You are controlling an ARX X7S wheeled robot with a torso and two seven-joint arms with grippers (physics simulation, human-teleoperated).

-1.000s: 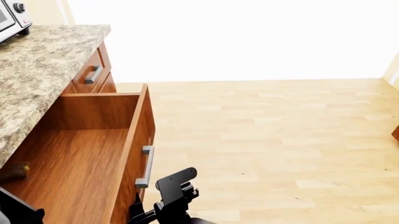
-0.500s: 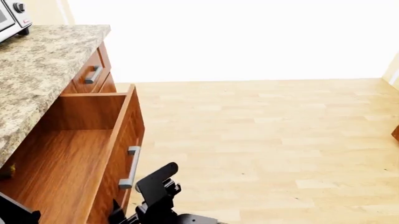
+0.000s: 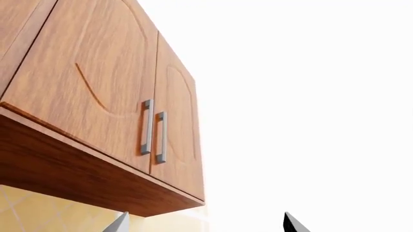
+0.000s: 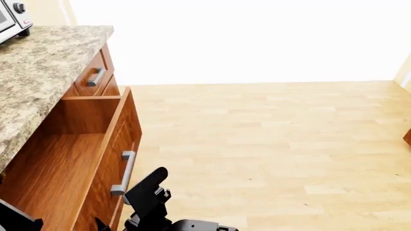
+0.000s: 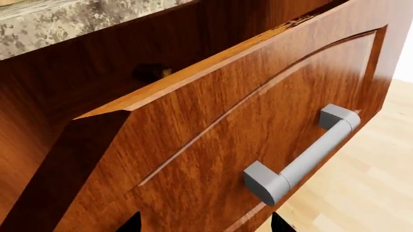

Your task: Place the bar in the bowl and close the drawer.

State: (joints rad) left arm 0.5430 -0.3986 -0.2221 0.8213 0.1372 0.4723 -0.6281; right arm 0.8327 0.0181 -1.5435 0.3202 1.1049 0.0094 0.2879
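Right gripper (image 4: 144,199): dark, low in the head view, just outside the drawer (image 4: 103,159) front, beside the near end of the handle (image 4: 122,172). In the right wrist view two finger tips (image 5: 132,223) show spread apart with nothing between them, so it reads as open; contact with the front cannot be told.

Handle: grey bar, long axis running along the drawer front, directly ahead of the right gripper. This arm is plainly the nearer one for a push.

Drawer: partly out from under the counter (image 4: 38,82), wood floor bare where visible.

Bar (image 5: 150,72): small dark lump with a yellowish tip, inside the drawer, beyond the front panel from the gripper, far back under the counter edge. Not in the bowl; the bowl is in no view. Judgement: shutting the drawer would trap the bar inside.

Left gripper (image 3: 205,224): only two tips at the frame edge, wide apart, pointed up at the wall cabinet (image 3: 96,87); empty, well away from the drawer.

Toaster (image 4: 13,19): far corner of the counter.
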